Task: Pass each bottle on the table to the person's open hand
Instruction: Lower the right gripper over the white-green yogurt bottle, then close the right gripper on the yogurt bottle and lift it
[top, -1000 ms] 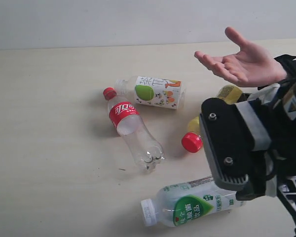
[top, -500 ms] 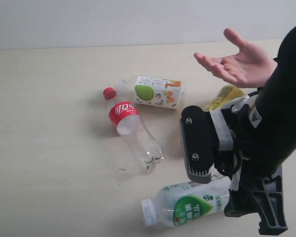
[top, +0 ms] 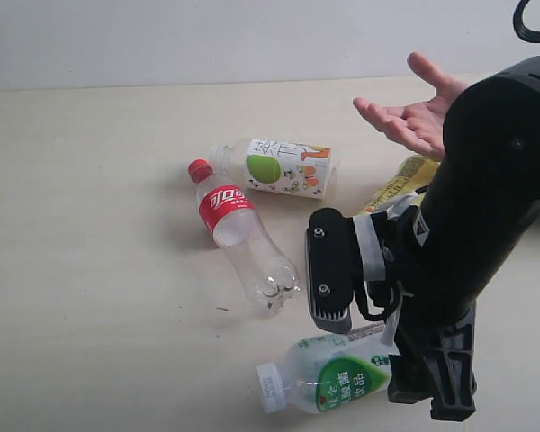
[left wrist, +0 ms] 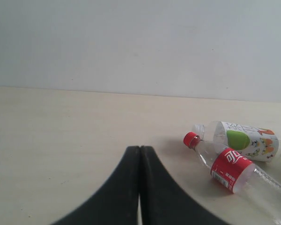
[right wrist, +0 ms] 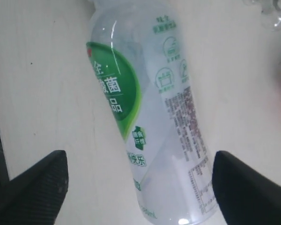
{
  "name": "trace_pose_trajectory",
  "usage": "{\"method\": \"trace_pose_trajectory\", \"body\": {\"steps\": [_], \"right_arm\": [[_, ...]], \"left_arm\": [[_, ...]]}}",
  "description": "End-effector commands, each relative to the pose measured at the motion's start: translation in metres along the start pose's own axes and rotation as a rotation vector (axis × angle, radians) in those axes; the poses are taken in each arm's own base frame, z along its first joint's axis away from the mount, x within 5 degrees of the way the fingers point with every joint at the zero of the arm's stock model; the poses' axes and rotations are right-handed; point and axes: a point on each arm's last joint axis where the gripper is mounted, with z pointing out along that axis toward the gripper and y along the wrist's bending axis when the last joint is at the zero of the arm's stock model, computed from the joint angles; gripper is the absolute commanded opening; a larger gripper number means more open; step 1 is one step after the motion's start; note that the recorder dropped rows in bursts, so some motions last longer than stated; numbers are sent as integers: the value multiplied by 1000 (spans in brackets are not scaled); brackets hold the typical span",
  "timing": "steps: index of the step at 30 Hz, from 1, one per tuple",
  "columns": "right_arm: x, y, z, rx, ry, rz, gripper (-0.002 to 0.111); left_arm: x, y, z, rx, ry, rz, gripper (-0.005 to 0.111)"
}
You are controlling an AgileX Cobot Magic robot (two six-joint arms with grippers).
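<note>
On my exterior feed, a wide tabletop (top: 81,297) of pale beige wood grain fills most of the picture. Its surface is matte and evenly lit, and the shadows lying on it are soft and short. Behind its far edge stands a plain off-white wall (top: 207,40), slightly grey in tone. My left wrist feed shows the same join, pale wall meeting beige wood in one straight line under diffuse light.
</note>
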Motion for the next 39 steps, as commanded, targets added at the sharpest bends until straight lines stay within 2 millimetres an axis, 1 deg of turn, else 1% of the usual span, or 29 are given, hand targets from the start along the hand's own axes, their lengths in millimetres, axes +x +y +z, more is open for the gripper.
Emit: {"method": "trace_pose_trajectory", "body": {"steps": [1,8,20,23,26,33,39], "right_arm": [[-1,-3,4,18,-7,-22,82],[-4,-7,14,15,0,-60,82],[-8,-11,30,-5,12,-79,82],[-15,-5,40,-8,48,-152,82],[-24,-3,48,16,31,-176,82],[-24,-6,64,-14,59,-143,81],[-25,-7,67,-3,53,-142,80]], "left_arm": [[0,0,0,8,-7,-3,0],[0,0,0,8,-7,-3,0],[0,0,0,8,-7,-3,0],[0,0,0,8,-7,-3,0],[0,0,0,8,-7,-3,0],[0,0,0,8,-7,-3,0],[0,0,0,8,-7,-3,0]]}}
